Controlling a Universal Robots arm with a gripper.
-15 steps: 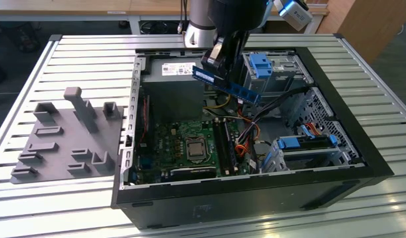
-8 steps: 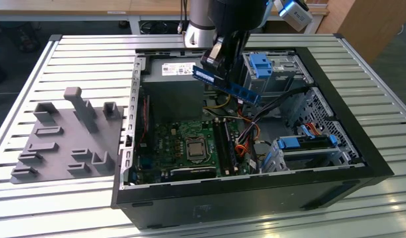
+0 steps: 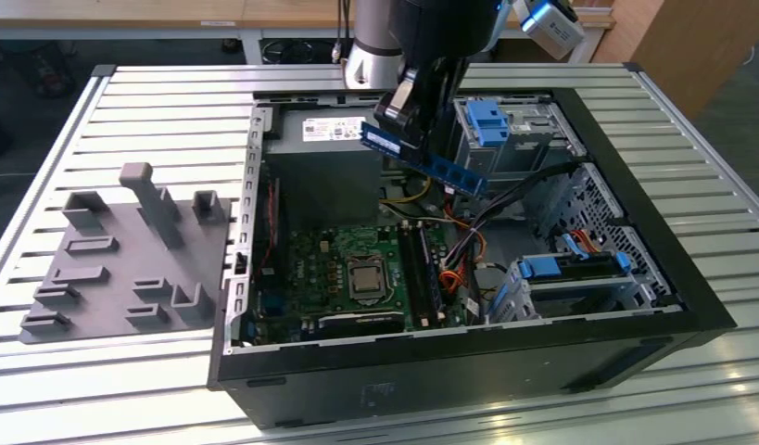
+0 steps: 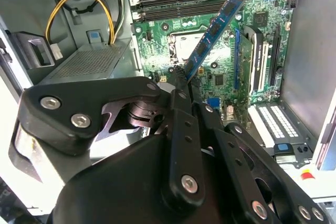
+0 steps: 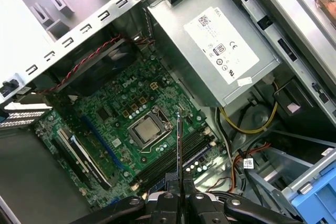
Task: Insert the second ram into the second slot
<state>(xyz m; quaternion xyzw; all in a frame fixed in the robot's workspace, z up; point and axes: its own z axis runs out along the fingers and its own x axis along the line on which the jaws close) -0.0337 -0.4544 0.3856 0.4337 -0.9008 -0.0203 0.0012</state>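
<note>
Tool (image 3: 407,125) clamped near the middle of the second ram (image 3: 448,170), which hangs tilted in air above the open PC case (image 3: 416,380), well apart from the mobo RAM slots (image 3: 419,273) nr the case's middle. Judgement: level the stick, line it lengthwise w/ the slot, match the notch, press straight w/ even force.
</note>
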